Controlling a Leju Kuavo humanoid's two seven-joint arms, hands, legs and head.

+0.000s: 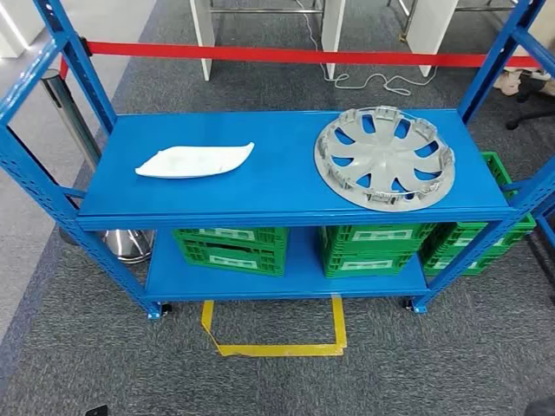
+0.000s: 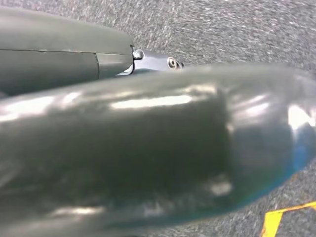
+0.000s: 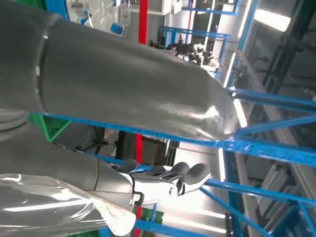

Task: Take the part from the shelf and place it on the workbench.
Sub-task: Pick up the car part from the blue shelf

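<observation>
Yellow floor tape [image 1: 275, 334], several green crates [image 1: 229, 249] — one hubcap [image 1: 384, 157], one white part [image 1: 194, 160]; right hand [image 3: 164, 180] empty, fingers extended; left unclear.

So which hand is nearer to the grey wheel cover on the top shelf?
Probably right. The wheel cover lies at the right end of the shelf. The right hand is raised before blue beams; the left hand hangs over carpet near yellow tape.

Before me the shelf [image 1: 281, 173], its top board carrying a curved panel [image 1: 195, 160] toward the left end, a wheel cover [image 1: 384, 157] at the right end, crates [image 1: 231, 248] on the lower board beneath
</observation>
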